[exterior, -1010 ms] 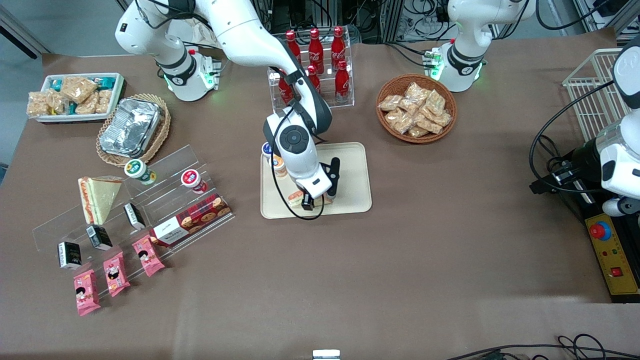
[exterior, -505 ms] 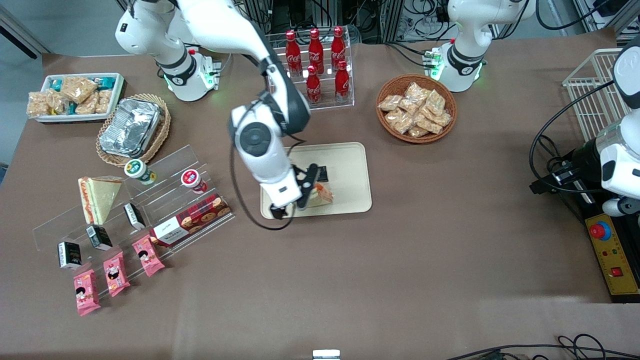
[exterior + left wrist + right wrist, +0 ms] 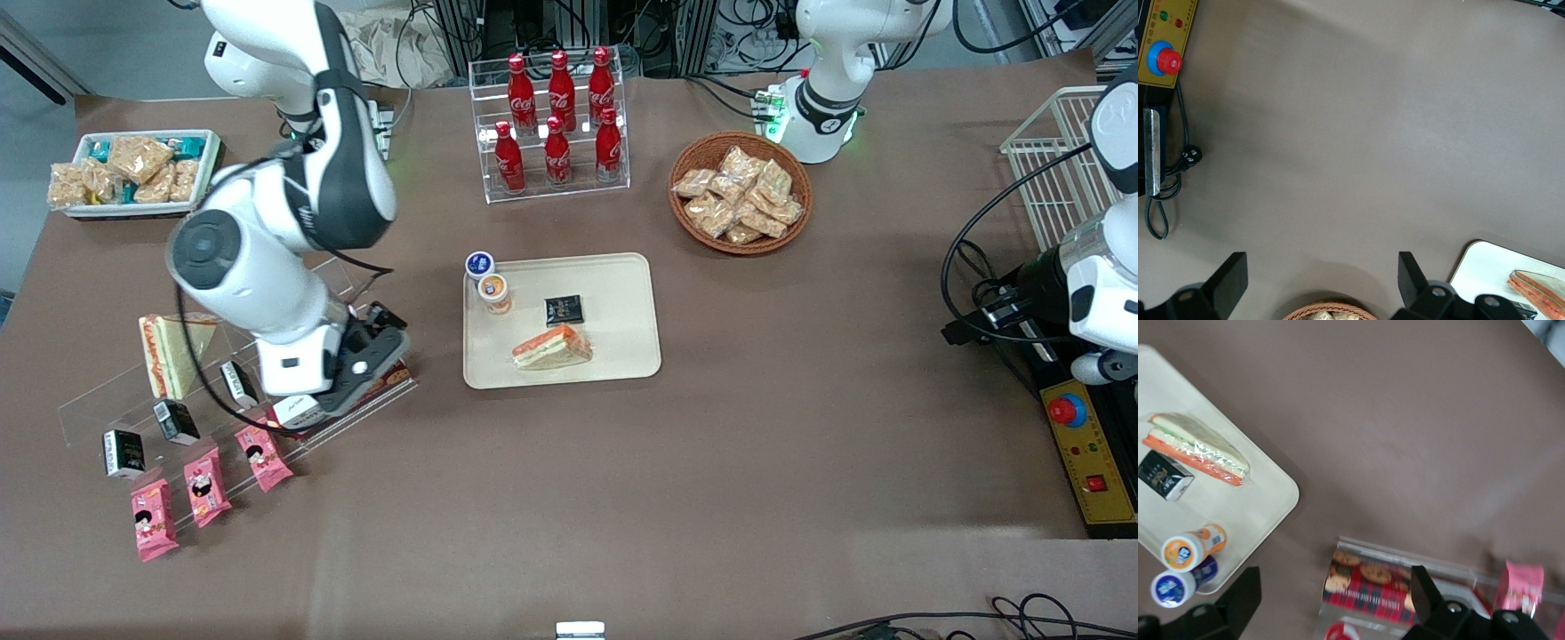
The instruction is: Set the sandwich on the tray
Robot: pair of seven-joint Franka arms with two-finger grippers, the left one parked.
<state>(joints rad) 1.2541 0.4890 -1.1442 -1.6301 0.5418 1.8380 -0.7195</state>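
Since the earlier front views, the right arm has swung away from the tray [image 3: 622, 307] toward its own end of the table, and the sandwich [image 3: 551, 348] it stood over now lies on the tray's surface.

Working across the front view: a second wedge sandwich with a wide white face [image 3: 173, 353] rests on the clear acrylic display steps [image 3: 98, 400]. The gripper [image 3: 378, 333] hangs high above the red plaid cookie box [image 3: 342, 391] on those steps; the wrist view shows its fingers [image 3: 1425, 593] spread apart with nothing between them.

On the tray, the orange-filled sandwich lies flat, nearer the front camera than the small black packet [image 3: 563, 309], with an orange-capped cup [image 3: 493, 292] toward the working arm's side and a blue-capped cup [image 3: 479, 264] at the tray's corner.

Judgement: placement appears complete; the sandwich sits wholly inside the rim, released, and no further handling seems required.
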